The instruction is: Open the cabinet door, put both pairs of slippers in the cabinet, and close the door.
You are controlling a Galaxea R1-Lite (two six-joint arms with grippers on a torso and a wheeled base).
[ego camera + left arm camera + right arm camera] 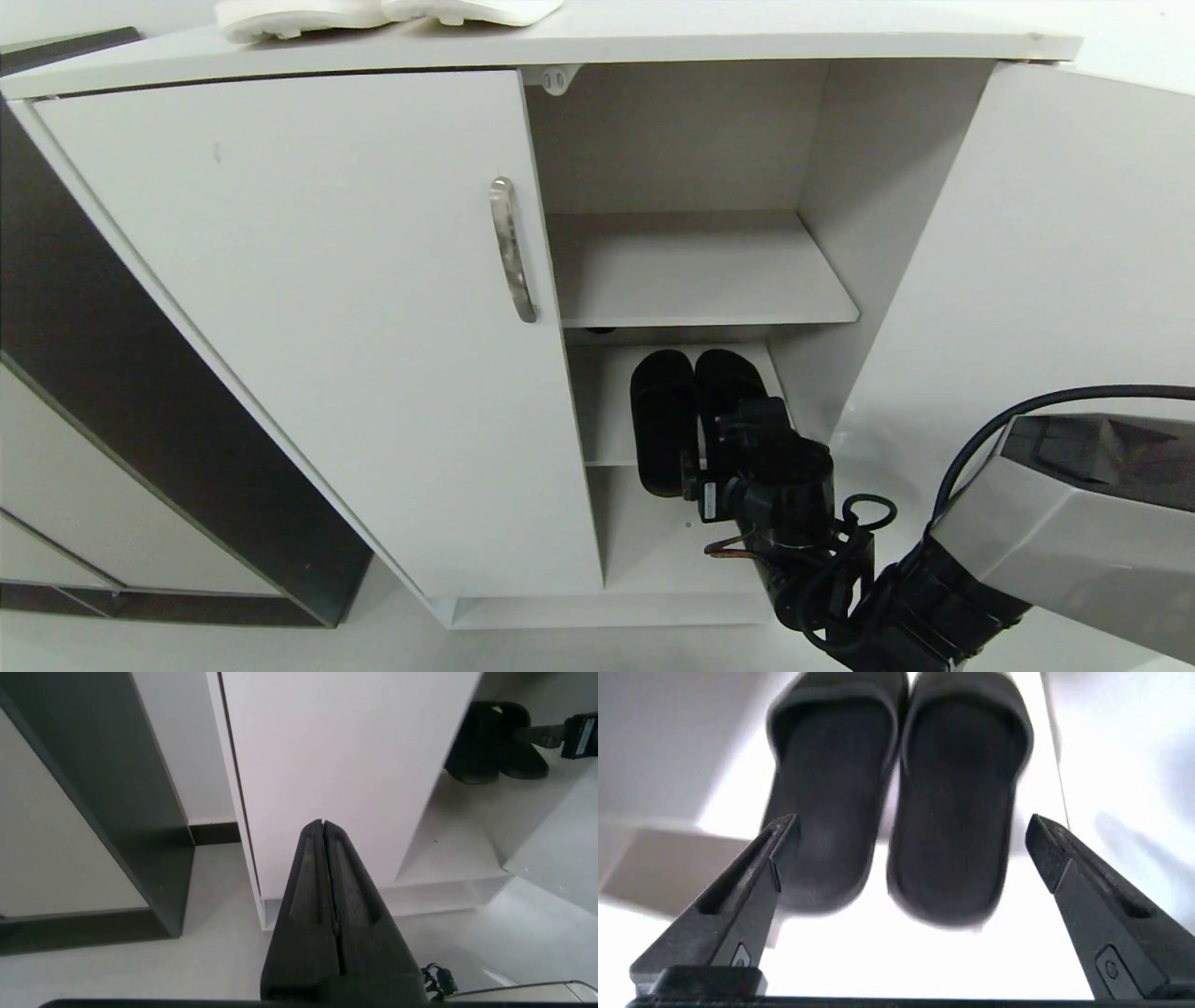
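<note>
Logging positions left to right. Left gripper (pixel 322 835): fingers pressed together on nothing, hanging well short of the cabinet's (pixel 560 42) closed left door (pixel 308 317). White slippers (pixel 373 11) lie on the cabinet top, well above and left of the right gripper (pixel 912 831). Black slippers (pixel 665 411) sit side by side on the middle shelf (pixel 607 401), directly ahead of that gripper, toes inward, heels jutting past the shelf's front edge. Right gripper: fingers spread wide, holding nothing, one either side of the heels; contact cannot be told. Open right door (pixel 1046 261) stands just to its right.

Judgement: black pair is placed, and the step in hand is backing out. Pull straight back along the slippers' length with the fingers apart, so neither heel is dragged off. Check the overhang, since it may foul the closing door; if so, nudge both heels deeper together.
</note>
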